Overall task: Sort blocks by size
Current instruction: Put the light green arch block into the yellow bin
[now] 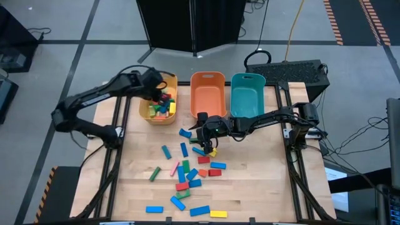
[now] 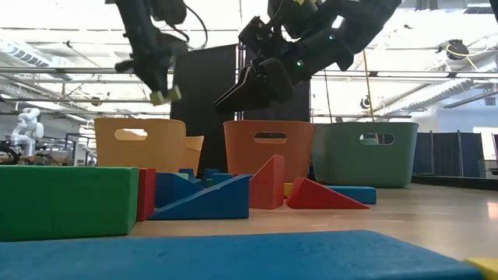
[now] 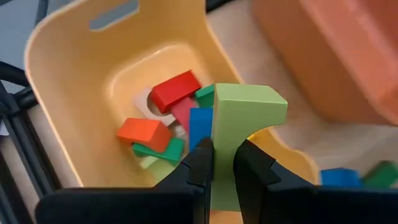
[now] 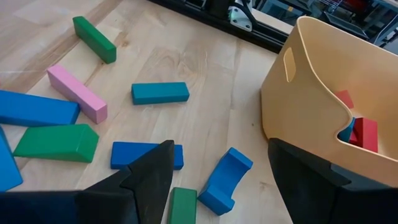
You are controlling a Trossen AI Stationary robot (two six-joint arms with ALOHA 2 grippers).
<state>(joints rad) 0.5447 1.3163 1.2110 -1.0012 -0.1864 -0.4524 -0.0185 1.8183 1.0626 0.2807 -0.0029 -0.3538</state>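
Observation:
My left gripper (image 3: 222, 152) hangs over the yellow bin (image 1: 150, 117) at the back left, shut on a light green arch block (image 3: 245, 112). Red, orange, green and blue blocks (image 3: 168, 121) lie on the bin's floor below it. My right gripper (image 1: 201, 134) stands open above the loose blocks (image 1: 187, 172) spread over the middle of the table. In the right wrist view its two fingers stand wide apart above a blue arch block (image 4: 222, 180) that lies on the wood, and they touch nothing. My left gripper pinches one leg of the green arch (image 3: 222, 140) between its two fingers. The fingers slant down from above toward the bin. The arch's top sticks out beyond the fingertips. The block is lifted clear, above the bin's opening.
An orange bin (image 1: 207, 94) and a teal bin (image 1: 247, 94) stand side by side to the right of the yellow one along the far edge. Blue, green, red, pink and yellow blocks lie scattered from the table's middle to its near edge (image 1: 200, 211).

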